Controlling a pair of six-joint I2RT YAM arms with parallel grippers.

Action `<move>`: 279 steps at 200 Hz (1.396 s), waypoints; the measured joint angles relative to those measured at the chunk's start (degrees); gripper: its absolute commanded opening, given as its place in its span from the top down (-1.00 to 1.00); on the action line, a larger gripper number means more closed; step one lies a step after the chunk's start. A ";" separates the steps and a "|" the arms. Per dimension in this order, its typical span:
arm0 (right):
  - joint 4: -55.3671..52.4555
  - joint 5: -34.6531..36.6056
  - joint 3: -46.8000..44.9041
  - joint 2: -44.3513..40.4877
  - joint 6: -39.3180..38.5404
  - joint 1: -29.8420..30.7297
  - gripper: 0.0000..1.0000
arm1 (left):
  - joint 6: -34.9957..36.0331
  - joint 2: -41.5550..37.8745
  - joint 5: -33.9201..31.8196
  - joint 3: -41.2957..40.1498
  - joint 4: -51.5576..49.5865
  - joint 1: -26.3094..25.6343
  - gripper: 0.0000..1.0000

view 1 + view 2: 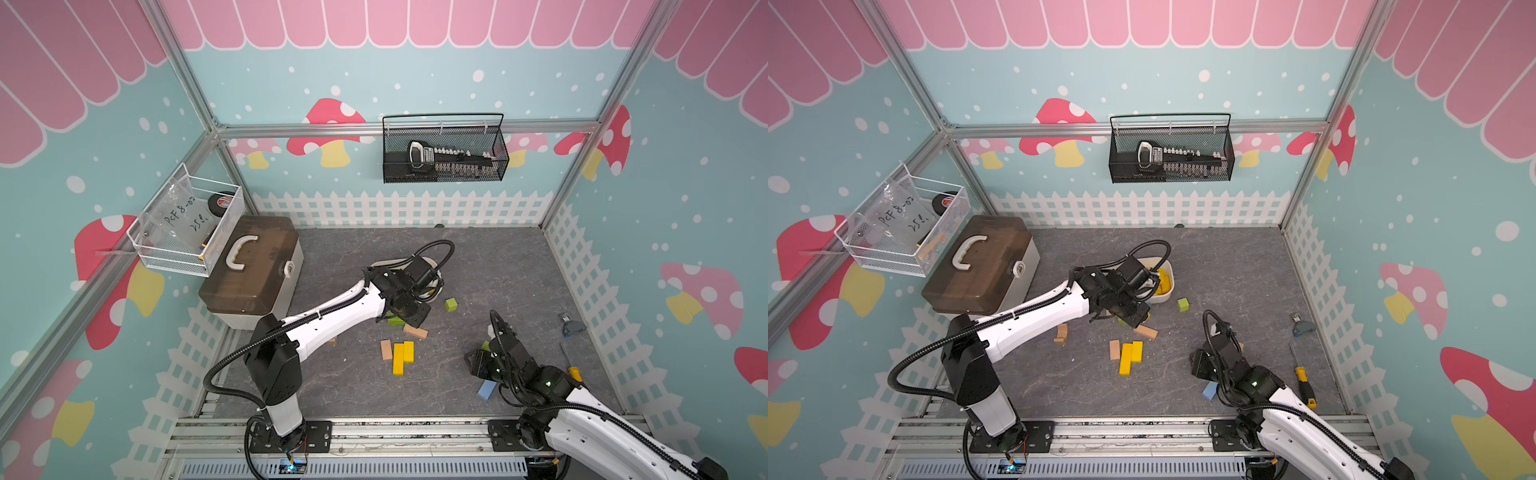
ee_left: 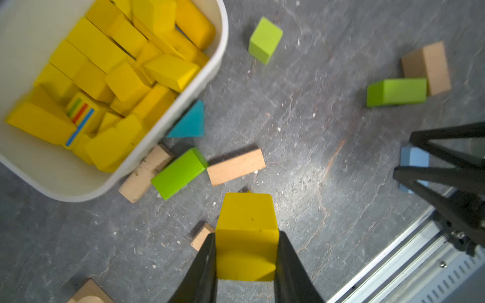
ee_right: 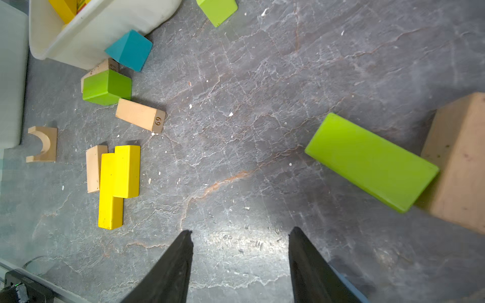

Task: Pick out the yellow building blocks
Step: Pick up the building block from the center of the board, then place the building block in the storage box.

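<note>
The grey slate table (image 1: 498, 270) is seen whole in both top views, but there the left arm's wrist covers its own load and much of the white tub (image 1: 1165, 295). The left wrist view best shows that tub, just beyond the left gripper (image 2: 246, 236) on the far side from the robot's base, piled with yellow building blocks (image 2: 110, 78), among them a striped block (image 2: 80, 112). That view also shows the left gripper's jaws drawn narrow and clamped on the two side faces of a yellow block (image 2: 246, 215). The right gripper (image 3: 241, 230) shows its jaws best in its own wrist view: they stand moderately apart over bare slate, holding and touching nothing. A green brick (image 3: 370, 162) leans against a tan block (image 3: 459, 162) ahead of it and off to one side. Two yellow bars (image 1: 398, 359) lie touching side by side on the table, between the two grippers and nearer the base than the left one, with a tan brick (image 3: 93, 169) against the longer bar.
</note>
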 measured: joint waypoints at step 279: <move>7.91 -10.91 -3.72 4.55 -3.61 -10.80 -0.21 | 1.60 32.68 2.69 37.55 -12.48 20.55 0.22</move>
